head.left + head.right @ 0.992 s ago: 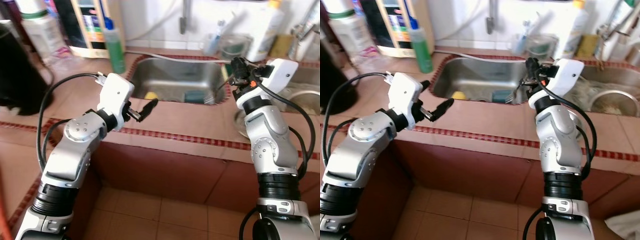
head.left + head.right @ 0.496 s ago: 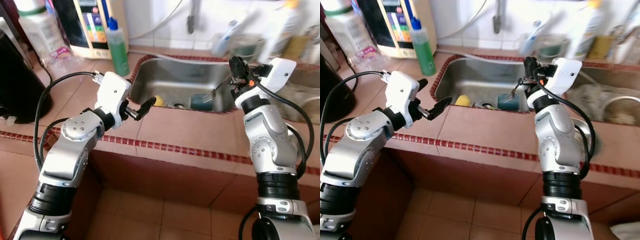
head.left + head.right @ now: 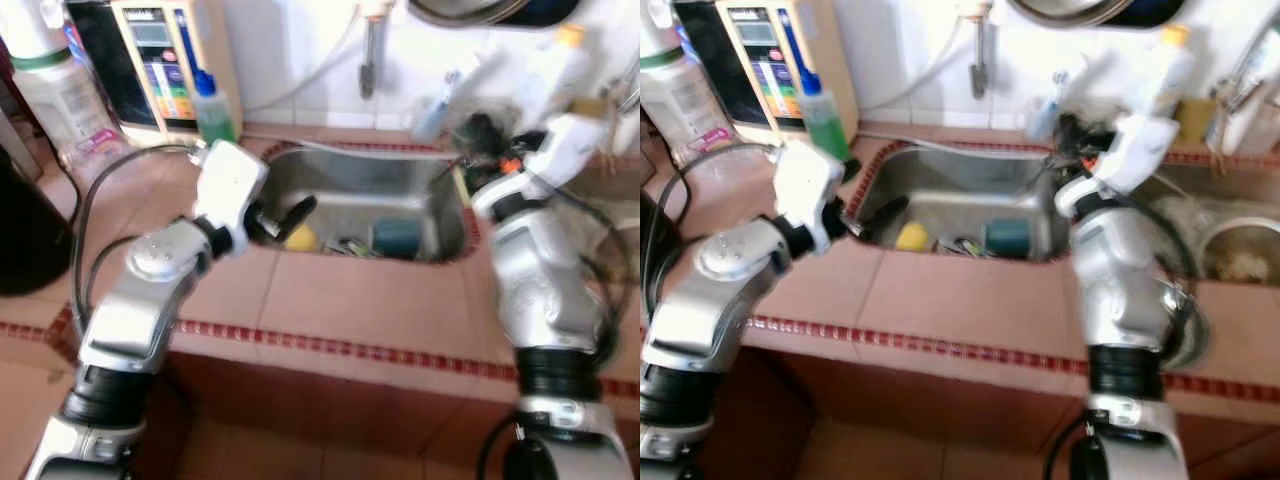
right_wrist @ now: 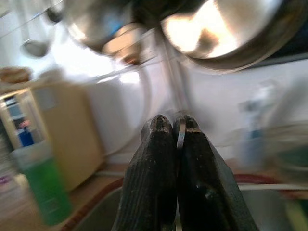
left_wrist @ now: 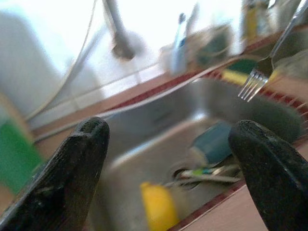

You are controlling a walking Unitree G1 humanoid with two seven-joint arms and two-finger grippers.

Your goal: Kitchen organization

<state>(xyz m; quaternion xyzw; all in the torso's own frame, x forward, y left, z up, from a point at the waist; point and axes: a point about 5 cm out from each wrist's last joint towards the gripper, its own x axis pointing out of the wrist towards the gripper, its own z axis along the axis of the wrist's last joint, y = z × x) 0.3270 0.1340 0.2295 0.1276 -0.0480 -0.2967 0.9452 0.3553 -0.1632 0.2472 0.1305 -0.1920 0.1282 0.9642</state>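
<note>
Looking down at a tiled brown counter (image 3: 330, 300), we see our two arms raised on either side of a steel sink (image 3: 400, 190) set into it. Our right gripper (image 4: 175, 132) is up over the sink's right rim, its two black fingers pressed together on the thin metal handle of a fork (image 5: 257, 79); in the left wrist view the tines hang free above the basin, pointing down toward it. Our left gripper (image 3: 285, 218) sits at the sink's left edge with its fingers (image 5: 72, 168) spread wide and nothing between them. Down in the basin we can make out a yellow object (image 5: 156, 207), a teal object (image 3: 397, 238) and some loose utensils (image 5: 207, 174) near the drain, all blurred. A green bottle (image 3: 822, 118) with a blue cap stands on the counter behind the left arm, just beside a cream-coloured appliance (image 3: 765, 55). A tap (image 3: 370, 60) comes down from the white wall behind the sink.
</note>
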